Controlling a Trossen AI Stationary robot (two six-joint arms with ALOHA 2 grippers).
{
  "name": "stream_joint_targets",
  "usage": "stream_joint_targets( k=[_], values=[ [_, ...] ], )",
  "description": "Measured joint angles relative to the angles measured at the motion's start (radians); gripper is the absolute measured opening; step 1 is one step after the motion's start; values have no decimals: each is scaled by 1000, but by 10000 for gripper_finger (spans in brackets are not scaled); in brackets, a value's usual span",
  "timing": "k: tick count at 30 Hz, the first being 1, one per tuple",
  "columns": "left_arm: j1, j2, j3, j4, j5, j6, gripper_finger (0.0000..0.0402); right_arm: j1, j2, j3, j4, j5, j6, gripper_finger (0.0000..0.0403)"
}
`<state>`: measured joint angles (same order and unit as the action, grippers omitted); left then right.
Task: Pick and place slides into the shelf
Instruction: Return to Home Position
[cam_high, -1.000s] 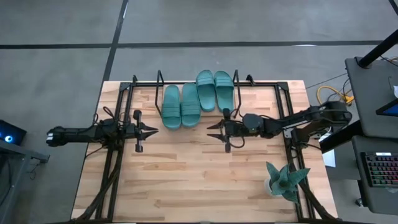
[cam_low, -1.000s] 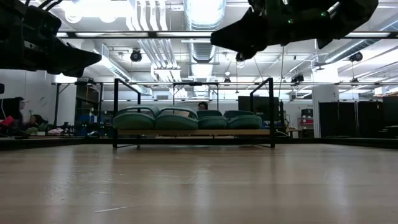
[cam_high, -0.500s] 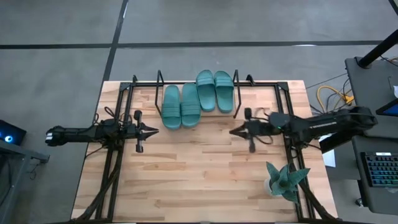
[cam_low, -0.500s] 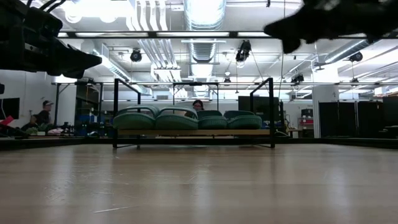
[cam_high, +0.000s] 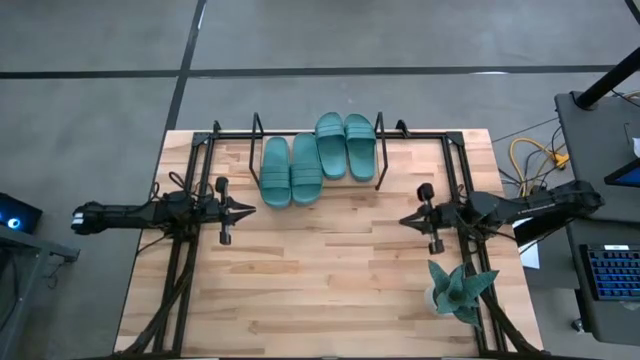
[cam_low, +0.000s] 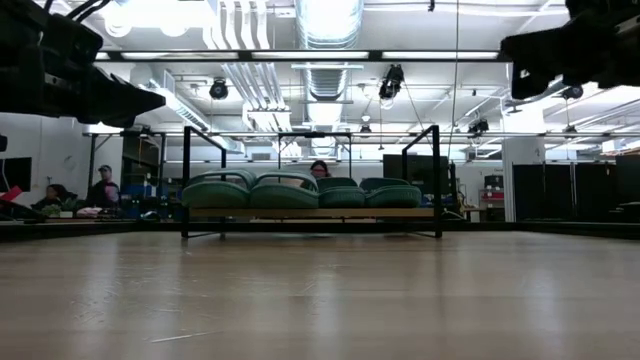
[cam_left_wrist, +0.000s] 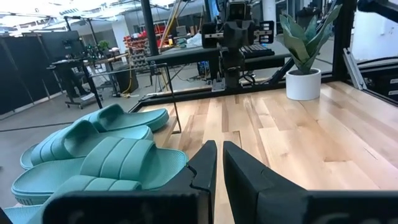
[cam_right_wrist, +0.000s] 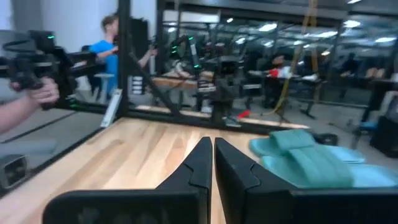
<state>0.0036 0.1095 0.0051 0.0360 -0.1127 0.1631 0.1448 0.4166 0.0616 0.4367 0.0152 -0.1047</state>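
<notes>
Slides (cam_high: 312, 158): four, I count all on shelf (cam_low: 312, 212)
Left jaws: closed, empty, above desk (cam_high: 320, 290) left side
Right jaws: closed, empty, near potted plant (cam_high: 458, 290)

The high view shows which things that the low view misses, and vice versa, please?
Only the high view: the teal spiky plant ornament in its white pot. Only the low view: people in the room behind and ceiling lights. Both: the four teal-green rubber slides on the black metal-rod shelf, with the left pincer and right pincer clear of them.
</notes>
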Motion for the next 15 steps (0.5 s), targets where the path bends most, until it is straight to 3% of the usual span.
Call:
stream_joint_targets(
  k=[5, 15],
  values=[
    [0, 17, 0, 1, -1, 0, 13, -1, -138, -27, -149, 116, -8, 8],
    [1, 18, 0, 4, -5, -37, 13, -1, -294, -49, -304, 118, 10, 9]
  ],
)
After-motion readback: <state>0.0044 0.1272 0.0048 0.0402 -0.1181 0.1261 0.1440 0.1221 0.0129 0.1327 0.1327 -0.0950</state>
